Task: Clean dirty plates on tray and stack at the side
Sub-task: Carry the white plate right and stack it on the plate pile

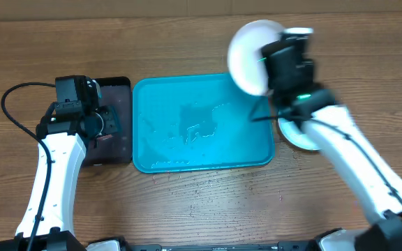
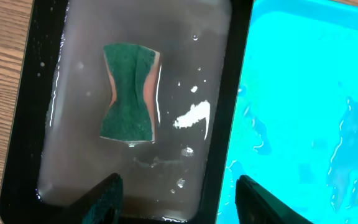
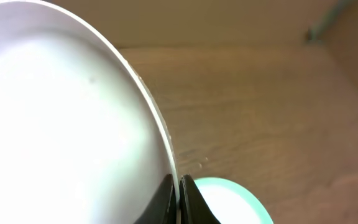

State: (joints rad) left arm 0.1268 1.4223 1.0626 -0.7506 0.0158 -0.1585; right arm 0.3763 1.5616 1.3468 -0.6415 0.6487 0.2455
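Overhead: wooden table (image 1: pixel 187 42), wet turquoise tray (image 1: pixel 246 143) beside black tray (image 1: pixel 121 90)

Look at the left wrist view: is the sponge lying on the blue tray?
No, the sponge lies in the black tray, beside the blue tray.

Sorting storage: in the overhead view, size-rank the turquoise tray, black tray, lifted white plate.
Largest: turquoise rectangular plastic tray. Narrow black tray and round white plate: unranked; the plate is raised toward the camera, the tray partly covered.
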